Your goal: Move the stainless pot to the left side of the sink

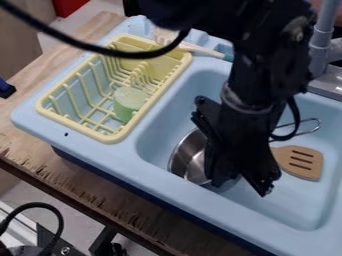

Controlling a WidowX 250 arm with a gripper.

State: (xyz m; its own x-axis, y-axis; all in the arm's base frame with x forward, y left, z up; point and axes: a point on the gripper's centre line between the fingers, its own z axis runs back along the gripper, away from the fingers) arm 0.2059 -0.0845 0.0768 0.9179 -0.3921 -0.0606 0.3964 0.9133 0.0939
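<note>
On the left, the yellow dish rack is set on the flat edge of the sink, where wet things can be put to dry. A green thing is kept inside it by the bars.

Next comes the shiny pot. It is found down in the left part of the sink, near the front wall, so the right spot seems to be reached, or nearly. The black gripper is held low over the pot, maybe so that it can be set down gently. It cannot be told if the jaws are spread, pressed together or pinching the rim — too much is hidden by the arm.

The wire handle seems to be part of the pot. If so, it is pointed right and a bit toward the tap side, and the long way of the pot is laid that way too — left to right, on a slant.

Last, the wooden spatula is laid flat on the sink floor, under the handle.
</note>
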